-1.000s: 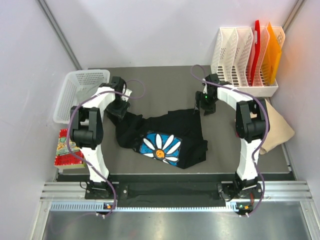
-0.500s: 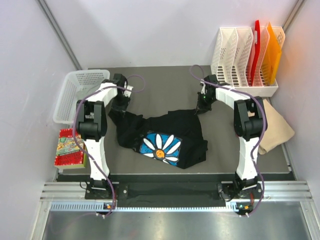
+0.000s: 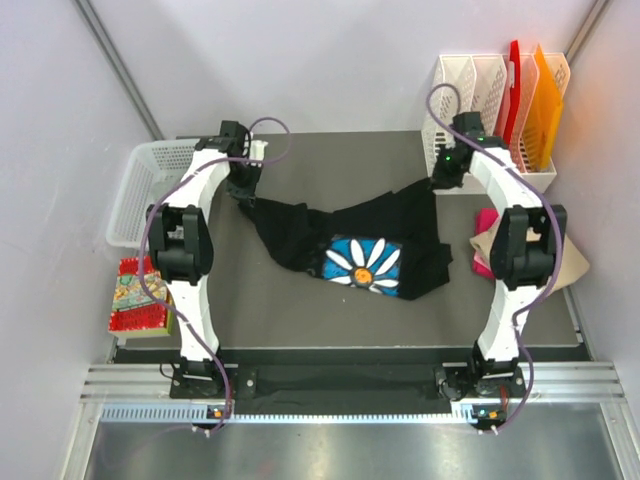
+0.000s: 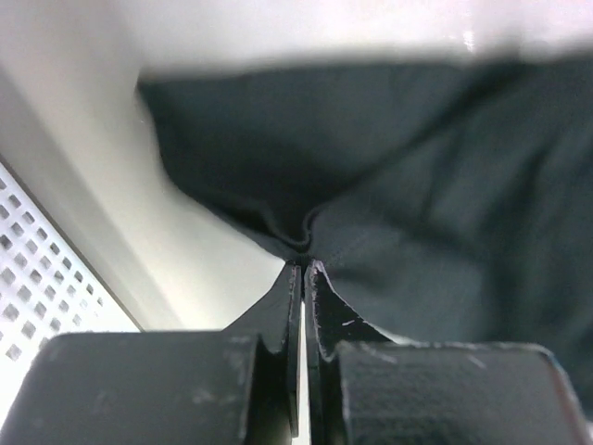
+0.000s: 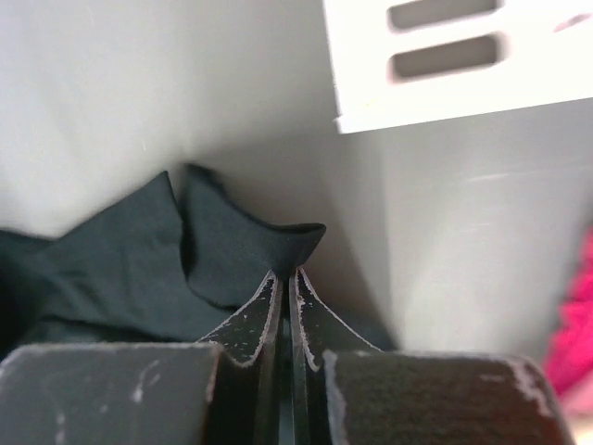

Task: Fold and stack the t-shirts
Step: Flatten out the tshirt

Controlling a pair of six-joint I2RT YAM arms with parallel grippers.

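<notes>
The left end effector [image 4: 303,267] and right end effector [image 5: 285,273] each pinch a far corner of the black t-shirt [image 3: 370,240], stretched unfolded across mid-bench; it is not folded yet, and the pink shirt [image 3: 487,222] and tan shirt [image 3: 568,262] lie folded at the right edge.
</notes>
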